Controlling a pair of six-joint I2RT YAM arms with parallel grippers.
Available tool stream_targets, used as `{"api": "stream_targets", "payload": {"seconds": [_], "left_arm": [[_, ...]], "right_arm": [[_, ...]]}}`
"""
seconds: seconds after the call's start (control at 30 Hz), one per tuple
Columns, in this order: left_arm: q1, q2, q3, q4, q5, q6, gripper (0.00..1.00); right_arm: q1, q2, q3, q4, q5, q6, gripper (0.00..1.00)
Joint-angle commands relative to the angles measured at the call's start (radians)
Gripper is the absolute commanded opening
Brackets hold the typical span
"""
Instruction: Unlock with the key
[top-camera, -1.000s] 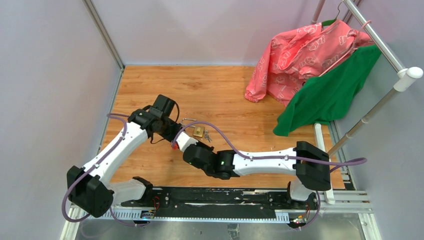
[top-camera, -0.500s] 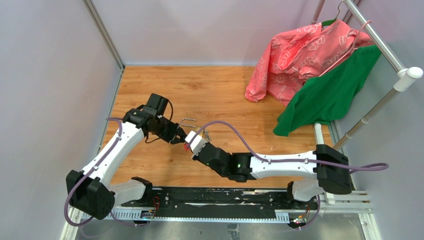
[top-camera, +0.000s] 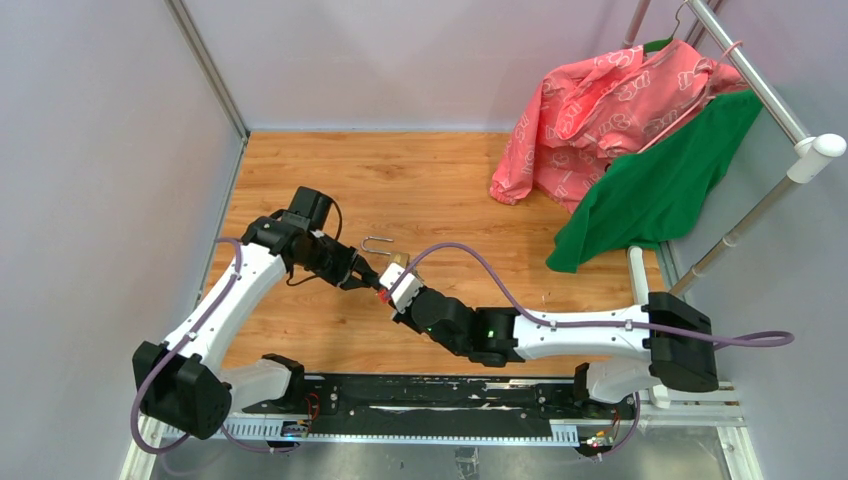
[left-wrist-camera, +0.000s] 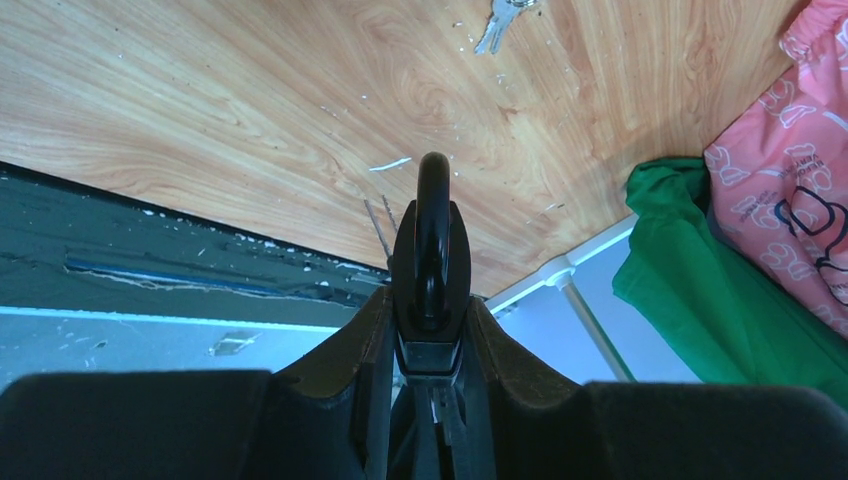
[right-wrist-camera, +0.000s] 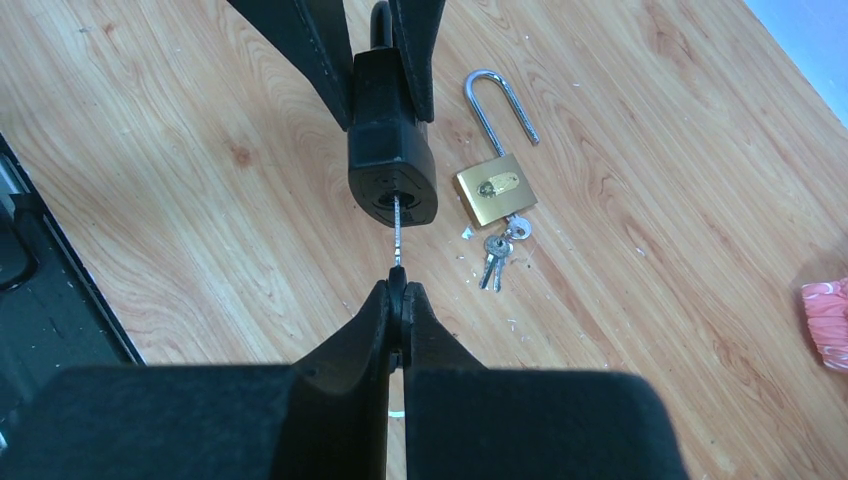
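Observation:
A black padlock is held off the table, with my left gripper shut on its body; its fingers come down from the top of the right wrist view. My right gripper is shut on the head of a key. The thin blade runs straight up from the fingertips, and its tip sits in the keyhole on the lock's underside. In the top view the two grippers meet tip to tip, the left gripper against the right gripper, above the wooden table.
A brass padlock lies flat with its shackle swung open, a small key bunch beside it. Pink cloth and green cloth hang from a rack at the back right. Grey walls close the left and back.
The right arm has moved only a little and holds the key up to the black padlock. The left gripper has drawn slightly back to the left. The brass padlock is uncovered.

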Motion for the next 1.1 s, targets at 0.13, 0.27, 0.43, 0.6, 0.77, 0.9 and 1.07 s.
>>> {"api": "stream_targets", "payload": {"seconds": [0.13,0.27,0.43,0.6,0.77,0.9,1.07], "left_arm": [[0.051,0.019,0.004,-0.032,-0.025,0.054,0.00],[0.057,0.027,0.009,-0.032,-0.026,0.061,0.00],[0.057,0.040,0.019,-0.032,-0.017,0.066,0.00],[0.057,0.045,0.025,-0.032,-0.008,0.069,0.00],[0.067,0.067,0.035,-0.033,0.031,0.095,0.00],[0.077,0.087,0.044,-0.032,0.072,0.122,0.00],[0.083,0.091,0.050,-0.032,0.086,0.129,0.00]], "right_arm": [[-0.013,-0.095,-0.035,0.001,0.073,0.016,0.00],[-0.007,-0.123,-0.064,-0.027,0.088,0.032,0.00],[-0.007,-0.114,-0.068,-0.030,0.082,0.040,0.00],[-0.004,-0.063,-0.040,-0.020,0.049,0.041,0.00],[-0.001,-0.018,-0.016,-0.003,0.037,0.040,0.00],[0.001,0.006,-0.003,0.029,0.007,0.040,0.00],[0.002,0.015,-0.011,0.079,-0.050,0.036,0.00]]}}
